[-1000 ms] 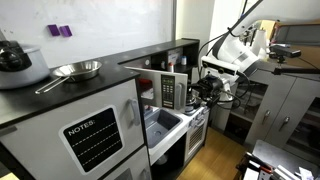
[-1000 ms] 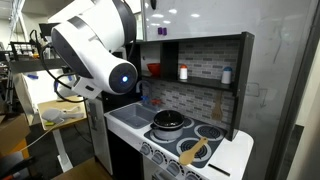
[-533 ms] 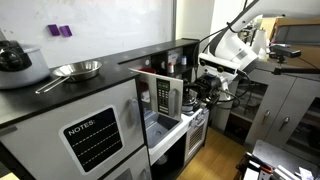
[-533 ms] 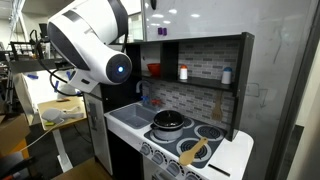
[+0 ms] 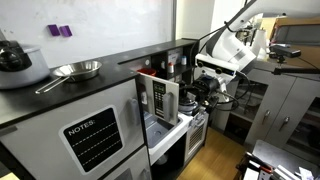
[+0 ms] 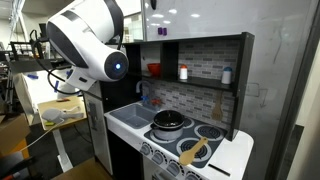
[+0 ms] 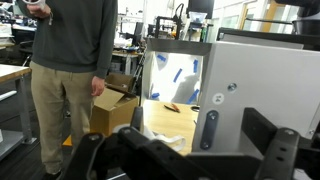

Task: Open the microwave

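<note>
The microwave [image 5: 160,98] door is faced in smooth white plastic with a narrow dark panel. A polished metal sheen is shown by the pan [image 5: 78,69], which is set on a dark, matt countertop [image 5: 100,86]. The arm's shell [image 6: 85,40] is finished in glossy white plastic. The spoon [image 6: 193,151] appears to be wood, though it is seen small. In the wrist view, soft grey cloth is worn by the person [image 7: 75,35], and the box [image 7: 115,110] is made of plain brown cardboard.
</note>
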